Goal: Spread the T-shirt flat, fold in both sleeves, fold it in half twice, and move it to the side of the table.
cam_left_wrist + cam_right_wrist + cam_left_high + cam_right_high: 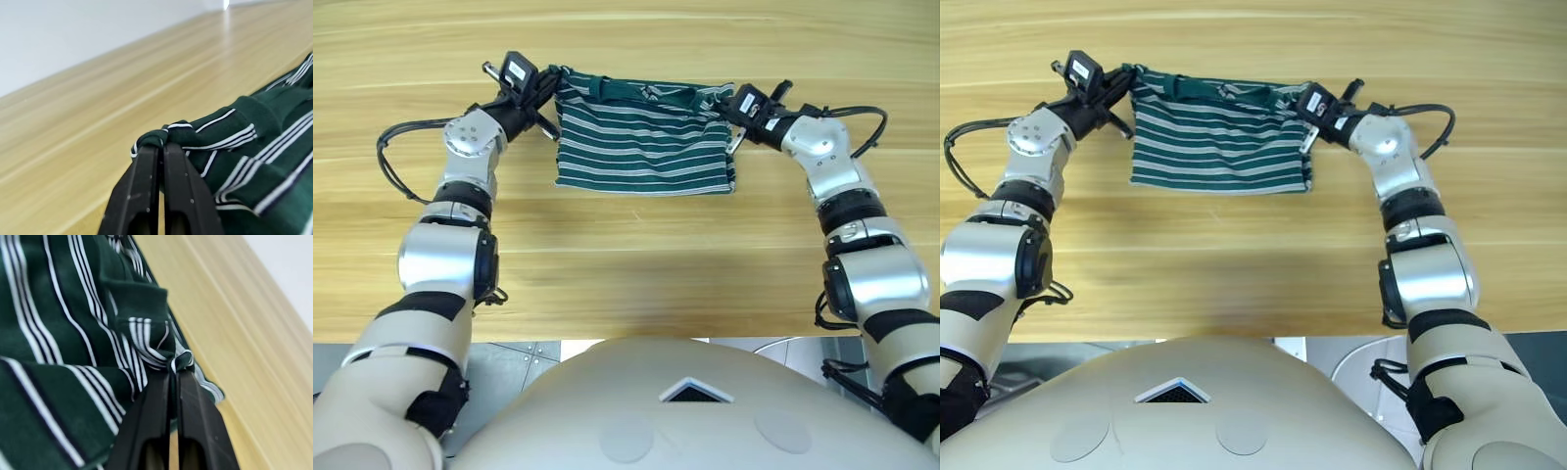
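Note:
A dark green T-shirt [641, 137] with white stripes hangs as a folded rectangle over the far middle of the wooden table [626, 255], its lower edge resting on the wood. My left gripper [551, 86] is shut on the shirt's upper left corner [164, 134]. My right gripper [729, 104] is shut on the upper right corner [180, 361]. Both hold the top edge stretched between them, just above the tabletop.
Light wood runs on every side of the shirt, with wide bare space toward the near edge [607, 333]. A white wall [73, 34] rises beyond the table's far side.

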Available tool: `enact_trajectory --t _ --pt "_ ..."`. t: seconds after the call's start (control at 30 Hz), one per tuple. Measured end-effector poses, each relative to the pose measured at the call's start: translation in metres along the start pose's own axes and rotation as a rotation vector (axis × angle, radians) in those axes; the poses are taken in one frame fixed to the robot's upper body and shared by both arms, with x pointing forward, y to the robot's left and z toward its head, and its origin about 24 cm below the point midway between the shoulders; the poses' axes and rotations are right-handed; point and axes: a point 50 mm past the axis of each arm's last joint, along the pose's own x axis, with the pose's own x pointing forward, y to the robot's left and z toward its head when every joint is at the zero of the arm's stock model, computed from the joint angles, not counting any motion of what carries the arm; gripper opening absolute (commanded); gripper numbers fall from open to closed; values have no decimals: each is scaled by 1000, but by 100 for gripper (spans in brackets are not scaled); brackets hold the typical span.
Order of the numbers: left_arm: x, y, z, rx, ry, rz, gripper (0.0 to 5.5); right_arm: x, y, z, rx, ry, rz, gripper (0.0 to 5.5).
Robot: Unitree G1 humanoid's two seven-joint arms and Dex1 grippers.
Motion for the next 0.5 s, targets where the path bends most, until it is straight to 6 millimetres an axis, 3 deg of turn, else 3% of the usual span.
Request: enact_trajectory --t 0.1,0.2,0.37,0.5 --pt "6 -12 -12 40 123 2 1 11 2 3 11 21 -15 0" --pt "10 -13 -11 66 159 20 1 15 6 2 39 35 -30 0" --pt "14 -15 -10 23 180 9 74 15 5 -3 145 31 -83 104" --pt "15 -8 -6 -82 153 91 144 10 -2 -8 370 -9 -174 179"
